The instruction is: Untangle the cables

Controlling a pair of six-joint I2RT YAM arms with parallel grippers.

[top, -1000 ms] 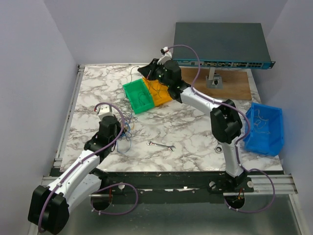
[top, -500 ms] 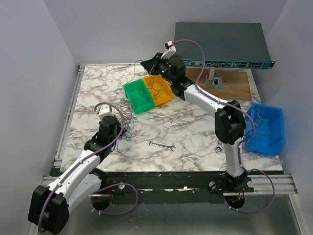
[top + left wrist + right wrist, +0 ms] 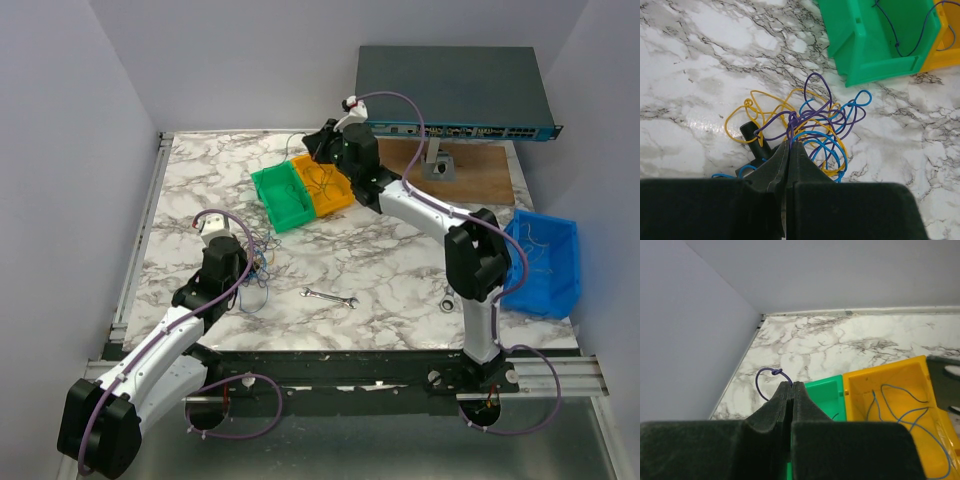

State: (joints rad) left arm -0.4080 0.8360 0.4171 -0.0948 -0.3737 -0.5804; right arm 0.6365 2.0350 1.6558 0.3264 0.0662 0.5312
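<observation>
The cables (image 3: pixel 812 122) lie as a tangle of purple, blue and yellow loops on the marble table (image 3: pixel 700 60); from above the same cables (image 3: pixel 262 268) sit just right of my left wrist. My left gripper (image 3: pixel 791 145) is shut on a purple strand at the near edge of the tangle. My right gripper (image 3: pixel 791 384) is shut on a single purple cable (image 3: pixel 774 372) with a knot in it, held up over the far end of the green bin (image 3: pixel 826 394). In the top view the right gripper (image 3: pixel 318 141) hangs above the bins.
The green bin (image 3: pixel 280 196) and yellow bin (image 3: pixel 330 186) stand side by side at mid-table, each with thin blue wire inside. A wrench (image 3: pixel 330 297) lies near the front. A blue bin (image 3: pixel 541 262) sits at right, a network switch (image 3: pixel 450 95) on a wooden board (image 3: pixel 480 172) behind. A black bolt (image 3: pixel 753 138) lies by the tangle.
My right gripper has shifted right over the bins, carrying the purple cable with it. The left arm and the tangle have not moved.
</observation>
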